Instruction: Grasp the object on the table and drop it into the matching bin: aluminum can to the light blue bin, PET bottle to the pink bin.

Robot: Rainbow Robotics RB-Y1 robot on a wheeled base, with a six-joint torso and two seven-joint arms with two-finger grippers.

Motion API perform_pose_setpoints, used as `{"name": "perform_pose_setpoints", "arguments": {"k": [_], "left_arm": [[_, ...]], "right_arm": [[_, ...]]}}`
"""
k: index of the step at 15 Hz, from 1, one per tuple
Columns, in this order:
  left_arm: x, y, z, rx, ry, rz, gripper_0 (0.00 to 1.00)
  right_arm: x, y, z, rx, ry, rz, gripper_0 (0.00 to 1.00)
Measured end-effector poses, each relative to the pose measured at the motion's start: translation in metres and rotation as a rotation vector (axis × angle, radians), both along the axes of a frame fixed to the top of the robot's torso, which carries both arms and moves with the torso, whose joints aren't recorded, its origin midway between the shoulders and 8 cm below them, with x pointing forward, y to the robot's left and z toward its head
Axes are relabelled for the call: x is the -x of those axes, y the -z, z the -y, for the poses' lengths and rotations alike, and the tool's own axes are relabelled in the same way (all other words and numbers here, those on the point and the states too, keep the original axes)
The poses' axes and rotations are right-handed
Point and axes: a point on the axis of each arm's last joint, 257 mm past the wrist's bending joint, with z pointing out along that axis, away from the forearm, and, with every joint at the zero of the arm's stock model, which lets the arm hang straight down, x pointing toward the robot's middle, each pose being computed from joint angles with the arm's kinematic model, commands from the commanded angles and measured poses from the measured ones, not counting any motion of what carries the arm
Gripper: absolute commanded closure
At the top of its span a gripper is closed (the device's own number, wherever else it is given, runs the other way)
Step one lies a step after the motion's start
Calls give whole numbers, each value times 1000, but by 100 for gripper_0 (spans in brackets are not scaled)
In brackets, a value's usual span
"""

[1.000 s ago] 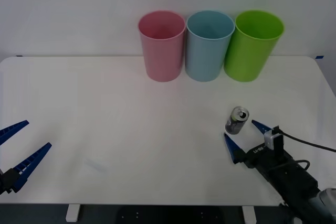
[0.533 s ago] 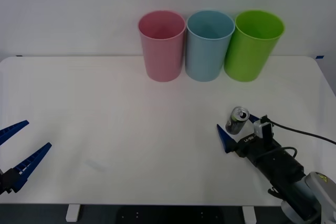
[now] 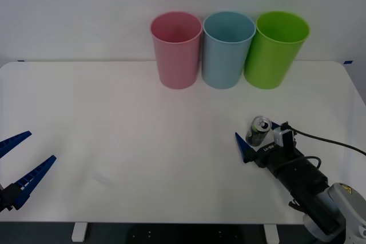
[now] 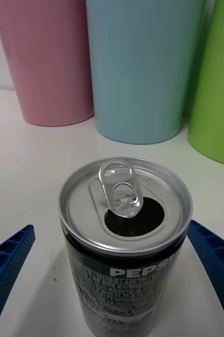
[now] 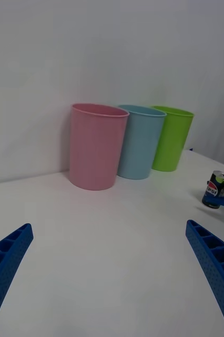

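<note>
At the near left edge of the table (image 3: 114, 130), the left gripper (image 3: 17, 161) is waiting, fingers spread. Over on the right, the right gripper (image 3: 257, 139) is straddling the upright aluminum can (image 3: 258, 131), jaws released and not touching it.

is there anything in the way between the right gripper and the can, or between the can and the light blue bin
Nothing visible. The right gripper is open with the can upright between its fingers, gaps on both sides. From the can to the light blue bin, the table is bare; pink bin and green bin flank it.
</note>
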Motion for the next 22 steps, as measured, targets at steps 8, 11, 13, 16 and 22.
{"name": "perform_pose_setpoints", "arguments": {"k": [8,11,13,16,22], "left_arm": [[0,0,0,0,0,0,0],[0,0,0,0,0,0,0],[0,0,0,0,0,0,0],[0,0,0,0,0,0,0],[0,0,0,0,0,0,0]], "right_arm": [[-1,-2,5,-9,10,3,100],[-1,-4,8,-17,13,7,100],[-1,-8,12,-26,13,14,100],[3,-15,24,-49,10,33,100],[28,-55,46,-175,1,61,100]]}}
